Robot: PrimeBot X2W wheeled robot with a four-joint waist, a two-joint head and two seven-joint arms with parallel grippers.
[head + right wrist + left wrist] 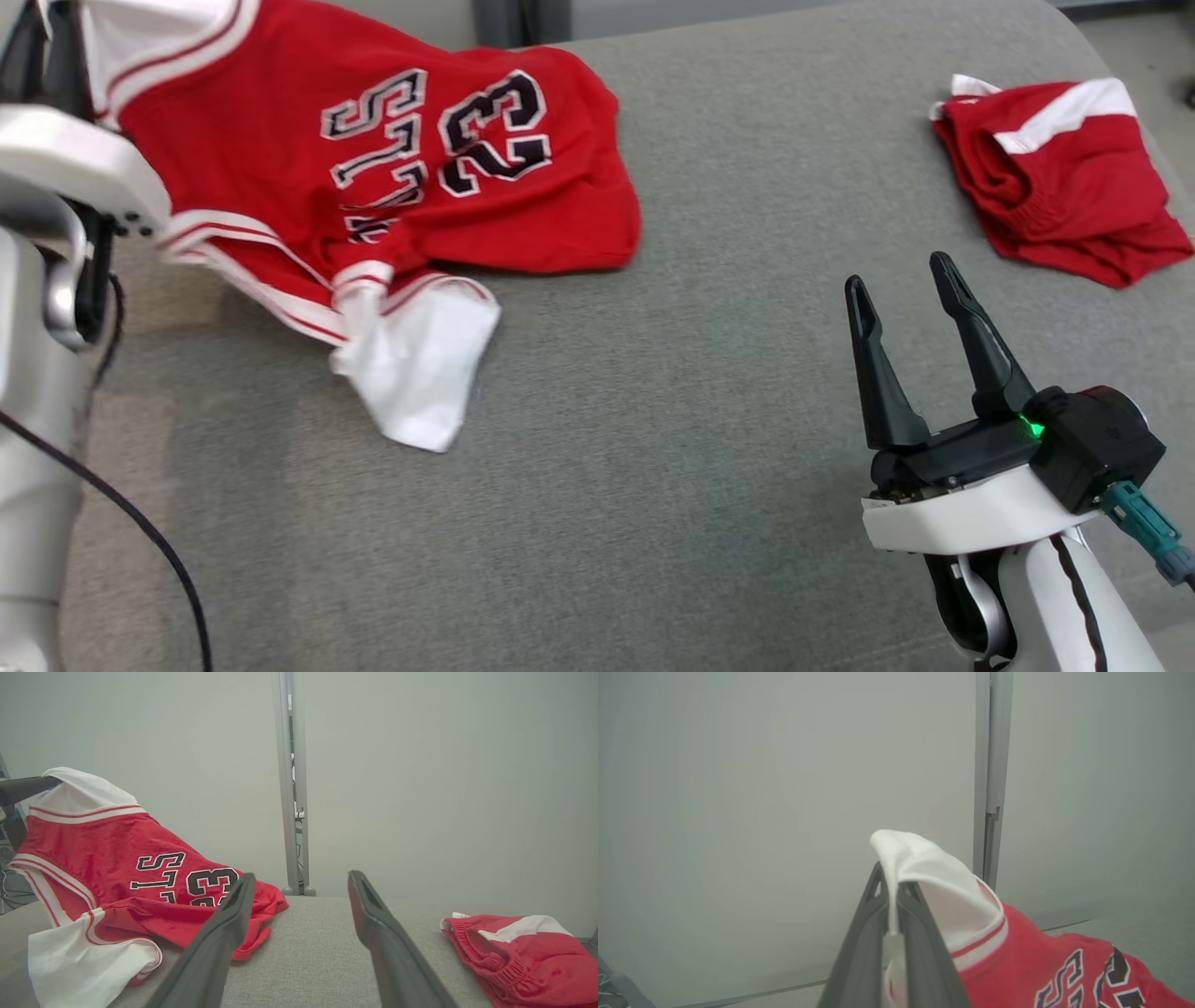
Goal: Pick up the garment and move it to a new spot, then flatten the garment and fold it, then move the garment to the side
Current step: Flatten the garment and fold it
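— What's closest to us?
— The right hand (896, 271), low on the right. Its two dark fingers are spread wide with nothing between them, and it hovers over a bare stretch of the grey worktop (653, 420).
— And on the other side?
— A pale forearm (33, 448) comes up the left edge, with a black cable (140, 532) trailing down beside it.
— Where's the jersey?
— The red jersey (373, 159) is on the left half of the worktop, well apart from the right hand. Its nearest part is a white flap (420, 373) lying on the cloth. Behind that the red body is rumpled, with the number 23 and some lettering facing up.
— Is anything holding it?
— Yes, the left hand (893, 882). Its fingers are pressed together, pinching a white trimmed edge of the jersey. That corner is raised off the worktop, and the rest slopes down from it onto the surface.
— Anything else out there?
— A pair of red shorts (1064, 187) with a white stripe, bunched up at the far right, well away from the jersey.
— And beyond?
— A plain pale wall (420, 765), with a grey metal post (292, 788) standing just behind the worktop's far edge.
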